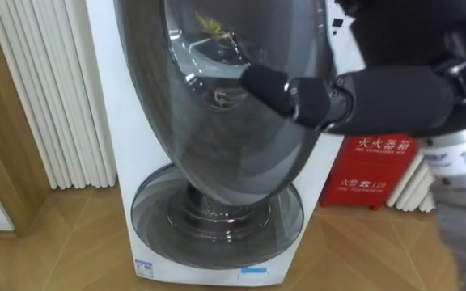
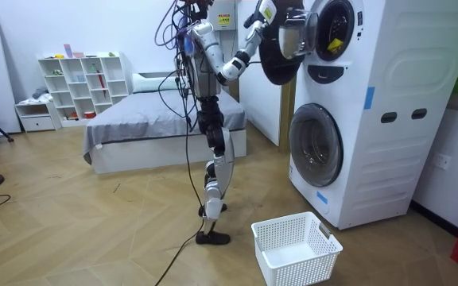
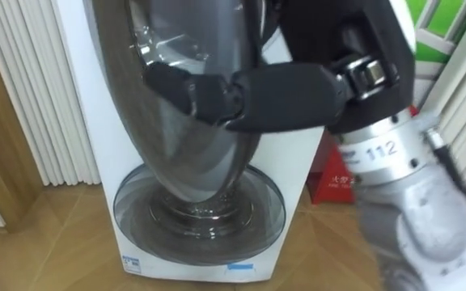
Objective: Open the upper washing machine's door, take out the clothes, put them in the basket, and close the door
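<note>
From the head camera you look down the front of a tall white washing machine with two round doors, one above the other (image 2: pixel 388 119). Its upper door, a dark tinted glass dome (image 1: pixel 217 137), stands swung open toward you and covers most of the drum opening. The top of this door is cut off at 12 o'clock.

Your robot's right hand (image 1: pixel 267 83), dark and rounded, lies against the door's face near its 3 o'clock rim, with the forearm coming in from 3 o'clock. You cannot tell whether this hand has closed on the door or only rests against it.

The clothes are hard to make out: through the tinted glass near 12 o'clock there is only a faint yellow shape. The room view shows it more plainly as a yellow garment (image 2: pixel 336 44) lying inside the upper drum, not in the hand.

The lower door, clear-rimmed and closed (image 1: pixel 217 214), sits at 6 o'clock. A red box (image 1: pixel 374 174) stands on the floor at 3 o'clock of the machine, partly behind the arm.

The room view also shows the robot standing upright before the machine, arm raised, with a white slotted plastic basket (image 2: pixel 296 248) on the wooden floor near its feet.
</note>
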Robot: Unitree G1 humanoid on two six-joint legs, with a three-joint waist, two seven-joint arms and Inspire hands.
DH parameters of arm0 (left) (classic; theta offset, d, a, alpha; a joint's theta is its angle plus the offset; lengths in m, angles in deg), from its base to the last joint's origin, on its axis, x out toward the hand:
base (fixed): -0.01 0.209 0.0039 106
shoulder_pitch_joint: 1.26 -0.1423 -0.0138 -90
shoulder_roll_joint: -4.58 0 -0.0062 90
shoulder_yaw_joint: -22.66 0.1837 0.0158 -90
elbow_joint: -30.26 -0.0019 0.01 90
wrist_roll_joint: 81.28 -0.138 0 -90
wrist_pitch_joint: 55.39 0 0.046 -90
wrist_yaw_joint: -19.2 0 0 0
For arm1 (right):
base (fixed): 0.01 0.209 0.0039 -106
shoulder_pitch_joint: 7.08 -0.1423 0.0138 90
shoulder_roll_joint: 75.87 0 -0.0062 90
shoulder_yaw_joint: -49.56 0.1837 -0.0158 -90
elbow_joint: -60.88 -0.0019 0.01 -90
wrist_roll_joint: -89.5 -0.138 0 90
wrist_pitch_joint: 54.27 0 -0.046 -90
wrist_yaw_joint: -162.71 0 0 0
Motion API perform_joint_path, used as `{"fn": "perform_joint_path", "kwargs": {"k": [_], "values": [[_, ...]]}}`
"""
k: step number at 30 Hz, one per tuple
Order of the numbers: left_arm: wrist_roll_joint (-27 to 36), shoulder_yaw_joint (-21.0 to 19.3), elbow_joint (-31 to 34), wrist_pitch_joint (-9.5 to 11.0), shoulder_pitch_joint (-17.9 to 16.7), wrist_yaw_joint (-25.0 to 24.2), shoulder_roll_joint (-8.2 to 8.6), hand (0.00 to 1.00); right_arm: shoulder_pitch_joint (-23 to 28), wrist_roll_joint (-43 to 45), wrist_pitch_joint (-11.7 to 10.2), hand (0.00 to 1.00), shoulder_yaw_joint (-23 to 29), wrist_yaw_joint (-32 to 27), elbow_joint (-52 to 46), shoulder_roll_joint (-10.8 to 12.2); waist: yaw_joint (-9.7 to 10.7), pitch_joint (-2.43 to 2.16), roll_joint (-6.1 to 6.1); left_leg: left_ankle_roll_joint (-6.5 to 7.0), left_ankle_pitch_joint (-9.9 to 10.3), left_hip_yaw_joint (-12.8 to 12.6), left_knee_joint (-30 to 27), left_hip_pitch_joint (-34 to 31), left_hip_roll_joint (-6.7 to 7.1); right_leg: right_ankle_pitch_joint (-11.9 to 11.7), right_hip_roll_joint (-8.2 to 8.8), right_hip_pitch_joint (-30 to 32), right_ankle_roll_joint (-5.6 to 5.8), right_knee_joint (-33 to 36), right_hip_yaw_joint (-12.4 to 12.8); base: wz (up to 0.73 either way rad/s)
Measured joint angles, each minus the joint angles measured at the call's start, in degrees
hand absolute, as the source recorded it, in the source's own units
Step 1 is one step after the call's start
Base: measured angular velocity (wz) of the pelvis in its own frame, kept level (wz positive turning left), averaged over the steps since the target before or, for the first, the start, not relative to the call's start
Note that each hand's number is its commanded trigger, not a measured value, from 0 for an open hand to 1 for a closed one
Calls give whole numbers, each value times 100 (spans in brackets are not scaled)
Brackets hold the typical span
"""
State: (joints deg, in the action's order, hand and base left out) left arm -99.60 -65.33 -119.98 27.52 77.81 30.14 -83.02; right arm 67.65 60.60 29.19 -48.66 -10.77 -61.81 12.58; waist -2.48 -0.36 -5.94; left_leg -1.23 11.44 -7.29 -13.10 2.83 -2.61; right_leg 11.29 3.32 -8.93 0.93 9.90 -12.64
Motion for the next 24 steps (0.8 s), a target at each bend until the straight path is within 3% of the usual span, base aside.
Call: {"fn": "perform_joint_path", "kwargs": {"k": [5, 12, 15, 17, 20, 24], "values": [[26, 294, 5, 2, 101, 2, -5, 0, -72, -32, -81, 0, -498, 116, -30, 101, -184, -42, 130, 8, 6, 6, -35, -20, 0, -2, 1, 1, -2, 4, 6, 1], [18, 384, 10, 3, 136, 14, -13, 0, -280, -73, -102, 0, -1165, 569, 38, 199, -485, -39, 140, -10, -29, 175, -24, -61, 15, -3, -19, -27, -3, 2, -36, 12], [16, 386, 18, 13, 142, 14, -43, 0, -272, -24, 118, 0, -1533, 778, 288, 178, -554, -13, 94, -14, -40, 286, -38, -99, 30, -2, -20, -54, -3, -9, -158, 20], [17, 390, 19, 16, 129, 13, -58, 0, -271, 41, 507, 0, -1762, 921, 467, 134, -599, 9, 58, -15, -41, 316, -47, -143, 33, -2, -22, -28, -2, -15, -169, 9], [14, 387, 23, 38, 141, 12, -76, 0, -268, 250, 852, 0, -1863, 1001, 672, 142, -604, 52, 3, -19, -44, 380, -57, -231, 40, -3, -28, 27, -3, -18, -179, 10], [16, 390, 23, 94, 140, 2, -73, 0, -274, 347, 909, 0, -1862, 1179, 676, 146, -609, 55, 2, -18, -44, 399, -55, -299, 42, -3, -27, 90, -3, -18, -194, 4]]}}
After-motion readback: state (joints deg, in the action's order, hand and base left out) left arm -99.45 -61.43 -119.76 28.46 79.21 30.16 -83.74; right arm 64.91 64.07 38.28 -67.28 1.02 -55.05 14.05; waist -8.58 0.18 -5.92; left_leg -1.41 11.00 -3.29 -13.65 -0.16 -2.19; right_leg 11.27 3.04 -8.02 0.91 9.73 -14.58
